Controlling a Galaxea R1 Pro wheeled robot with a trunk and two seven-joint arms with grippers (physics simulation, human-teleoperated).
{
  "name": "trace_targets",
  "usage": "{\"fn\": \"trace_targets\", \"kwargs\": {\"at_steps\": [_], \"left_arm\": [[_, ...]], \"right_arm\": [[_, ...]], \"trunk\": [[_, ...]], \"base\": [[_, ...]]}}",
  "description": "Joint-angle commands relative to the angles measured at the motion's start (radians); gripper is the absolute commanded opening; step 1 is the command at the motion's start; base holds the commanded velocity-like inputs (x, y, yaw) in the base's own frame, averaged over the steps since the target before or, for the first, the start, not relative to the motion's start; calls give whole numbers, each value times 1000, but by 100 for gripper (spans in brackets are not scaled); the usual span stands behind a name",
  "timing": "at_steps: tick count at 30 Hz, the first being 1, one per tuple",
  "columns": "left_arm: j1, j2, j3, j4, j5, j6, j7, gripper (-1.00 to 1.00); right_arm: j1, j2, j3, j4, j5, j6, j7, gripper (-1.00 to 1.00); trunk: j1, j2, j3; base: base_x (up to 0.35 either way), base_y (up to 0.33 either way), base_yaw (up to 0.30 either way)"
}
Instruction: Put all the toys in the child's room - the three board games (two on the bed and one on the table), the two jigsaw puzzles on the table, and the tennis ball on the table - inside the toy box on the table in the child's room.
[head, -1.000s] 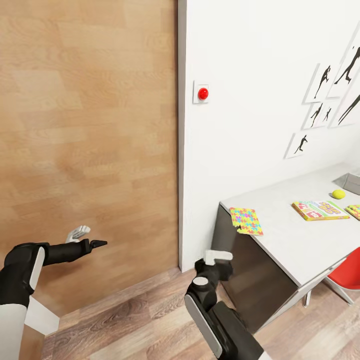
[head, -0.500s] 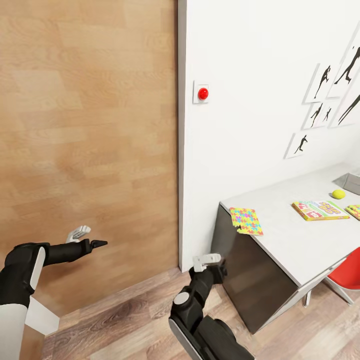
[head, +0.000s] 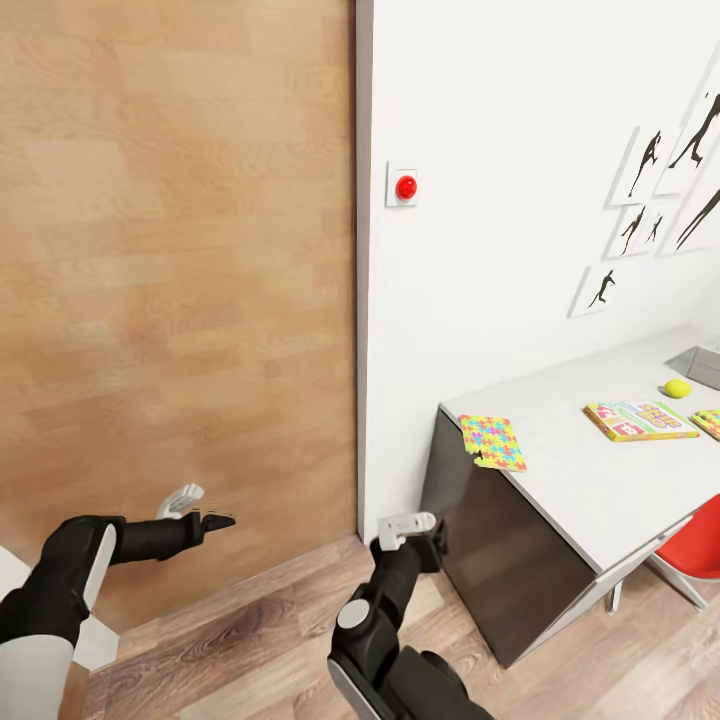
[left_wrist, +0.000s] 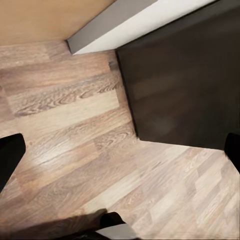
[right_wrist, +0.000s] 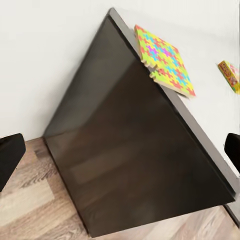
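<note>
Floorboards (head: 250, 640) of pale wood lie nearest, with both arms reaching out low over them. The left gripper (head: 200, 510) hangs in front of a wooden door (head: 170, 280), its fingers spread and holding nothing. The right gripper (head: 408, 522) hovers just beside the dark end panel (head: 490, 560) of the surface (head: 580, 480); in the right wrist view its fingertips sit at opposite edges of the picture, wide apart and empty. On the surface, one jigsaw puzzle (head: 492, 442) lies flat at the near corner, slightly overhanging the edge. Farther along lies a board game (head: 638, 420) with white, red and yellow print, and a second jigsaw puzzle (head: 709, 422) shows partly at the picture's edge. The tennis ball (head: 677, 388) rests just behind the board game. Beyond it, a corner of the toy box (head: 700, 362) is visible. A red chair (head: 695, 545) stands by the surface. On the white wall (head: 500, 150) are a red button (head: 405, 186) and silhouette pictures (head: 660, 190).
</note>
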Motion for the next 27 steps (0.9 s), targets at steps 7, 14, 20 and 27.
{"fn": "trace_targets", "kwargs": {"at_steps": [7, 14, 20, 27], "left_arm": [[7, 2, -1, 25, 1, 8, -6, 100], [8, 5, 5, 26, 2, 9, -6, 100], [8, 9, 9, 26, 3, 9, -16, 100], [8, 15, 10, 26, -4, 9, -55, 100]], "right_arm": [[-3, 0, 41, -30, 18, -24, -14, 100], [-3, 0, 1, -70, -21, -63, 26, 100], [-3, 0, -32, -71, -54, -96, 59, 100], [-3, 0, -72, -31, -94, -136, 98, 100]], "trunk": [[0, -1, -1], [0, -1, -1], [0, -1, -1], [0, -1, -1]], "base": [[0, 0, 0], [0, 0, 0], [0, 0, 0], [0, 0, 0]]}}
